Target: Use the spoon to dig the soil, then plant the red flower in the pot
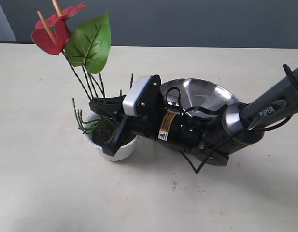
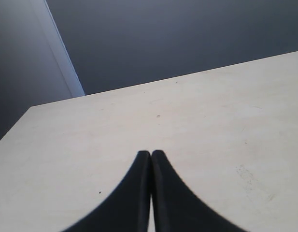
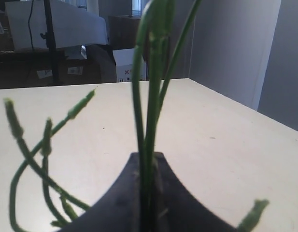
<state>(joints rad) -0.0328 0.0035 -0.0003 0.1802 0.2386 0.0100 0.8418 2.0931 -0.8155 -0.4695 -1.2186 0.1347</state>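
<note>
The red flower (image 1: 54, 29) stands upright over the white pot (image 1: 120, 152), its green leaf (image 1: 91, 41) beside the blooms. Its thin stems (image 3: 149, 96) run down between the jaws of my right gripper (image 1: 98, 104), which is shut on them just above the pot's rim; the right wrist view shows that grip (image 3: 148, 157) up close. Dark soil (image 1: 101, 137) shows inside the pot, partly hidden by the gripper. Short green sprigs (image 1: 81, 118) stick out at the pot's left side. My left gripper (image 2: 150, 153) is shut and empty over bare table. The spoon is out of view.
A round steel bowl (image 1: 202, 94) lies right behind my right arm (image 1: 187, 130), which reaches across from the right. The cream table (image 1: 42, 183) stretches to the left and front. The table's far edge meets a dark wall.
</note>
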